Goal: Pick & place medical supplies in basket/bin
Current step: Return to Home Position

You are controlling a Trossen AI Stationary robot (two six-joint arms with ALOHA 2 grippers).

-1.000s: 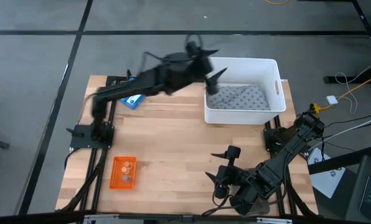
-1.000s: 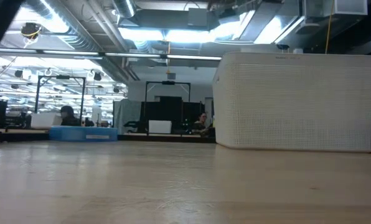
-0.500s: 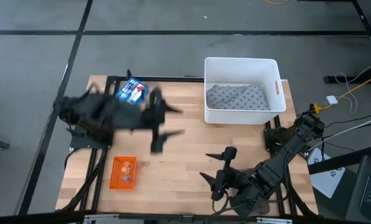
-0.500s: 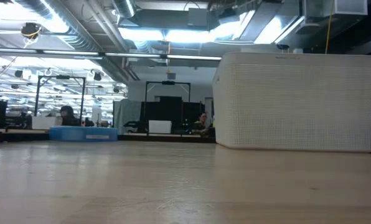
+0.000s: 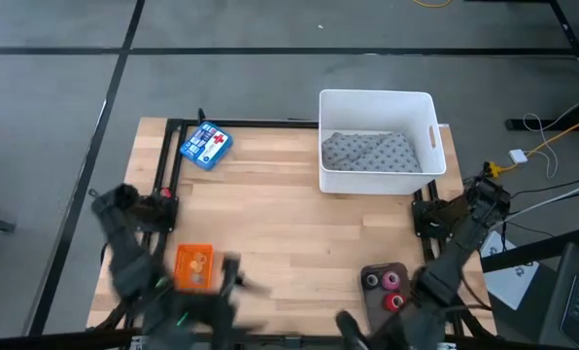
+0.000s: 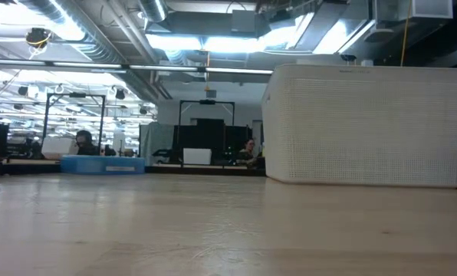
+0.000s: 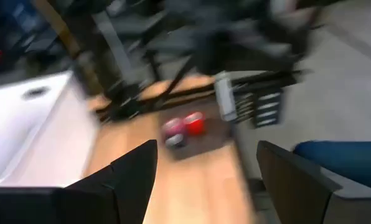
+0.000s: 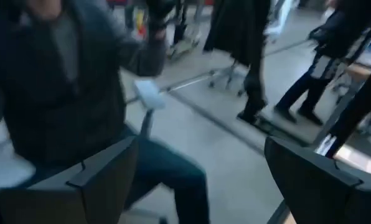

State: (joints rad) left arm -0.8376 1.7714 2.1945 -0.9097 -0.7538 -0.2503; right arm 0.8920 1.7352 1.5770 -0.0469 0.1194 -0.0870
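Grey patterned cloth [image 5: 367, 151] in white plastic tub [image 5: 377, 94], far edge of wooden table [image 5: 270, 214]; my left pincer [image 7: 205, 148] and right pincer [image 8: 201, 142], near edge, well apart from it, gaping, empty.

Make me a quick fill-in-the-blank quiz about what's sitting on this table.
1. The grey patterned cloth lies inside the ____ bin.
2. The blue box at the table's far side bears a red ____.
3. The small tray at the front, by the left arm, is coloured ____.
Missing words: white; cross; orange.
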